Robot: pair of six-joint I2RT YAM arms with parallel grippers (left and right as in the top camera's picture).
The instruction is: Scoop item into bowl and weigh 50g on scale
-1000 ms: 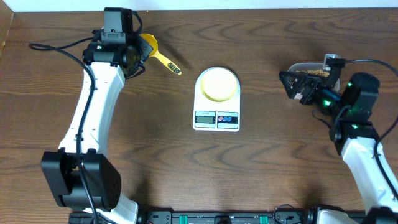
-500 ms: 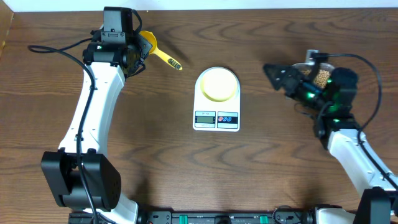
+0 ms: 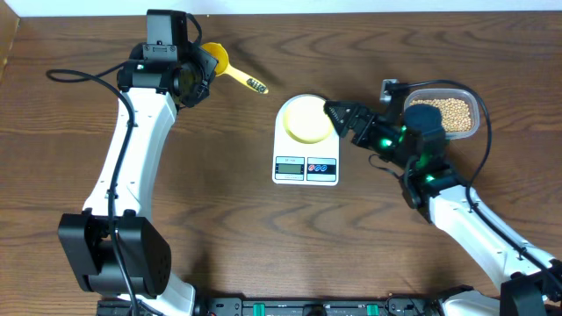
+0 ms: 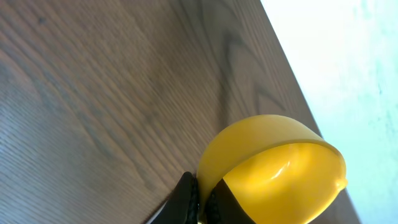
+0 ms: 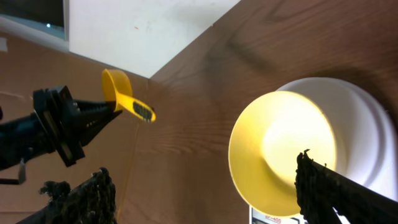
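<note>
The left arm is extended toward the far edge of the table. The left gripper is pressed together on the cup rim of the scoop; the pinching fingers are shown in the left wrist view. The right arm is reached in from the near right. The right gripper is held just beside the right edge of the bowl, with the jaws spread wide and nothing gripped.

The bowl is seated on the far end of the scale and is empty. The scoop is likewise empty. The beans are contained in the clear tub, located to the right of the scale.

The scoop's long axis is set diagonally: the cup is at the far left and the handle is pointed near-right, toward the scale. The scale's display edge is turned toward the near side of the table.
</note>
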